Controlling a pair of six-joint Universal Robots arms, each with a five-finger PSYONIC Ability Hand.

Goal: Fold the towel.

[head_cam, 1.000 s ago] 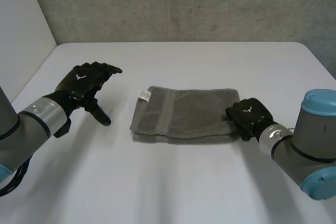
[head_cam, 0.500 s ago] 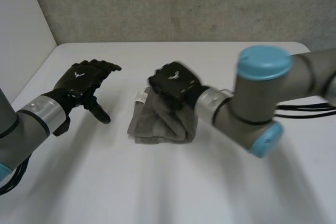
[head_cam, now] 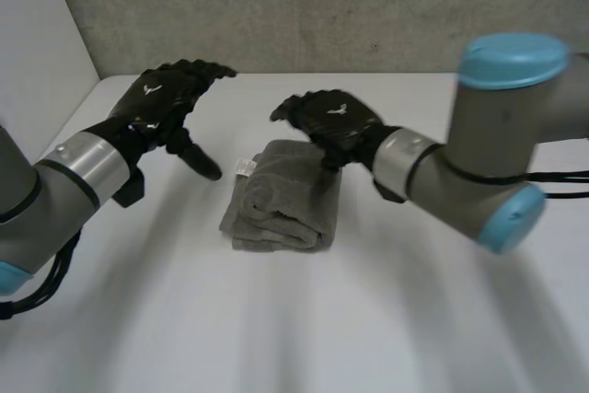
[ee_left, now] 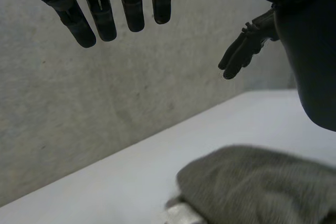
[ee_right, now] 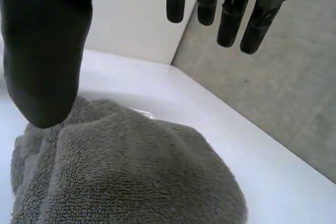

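Head view, towel: the grey terry towel (head_cam: 281,195) lies folded into a thick, narrow bundle in the middle of the white table (head_cam: 276,329), with a small white label (head_cam: 246,167) at its far left corner.
Right hand: the black right hand (head_cam: 331,121) hovers over the bundle's far right edge, fingers straight and spread, gripping nothing. Whether its thumb brushes the cloth cannot be told.
Left hand: the black left hand (head_cam: 161,103) hangs in the air just left of the towel, fingers straight, empty.
Step in hand: the fold looks laid but puffy, and lower layers peek out along the left edge. A flat palm pressed down the middle would likely settle it; lifting straight up should avoid dragging the top layer.
Around: a grey concrete wall (head_cam: 322,6) stands behind the table.
In the way: only the two hands, near each other above the towel.
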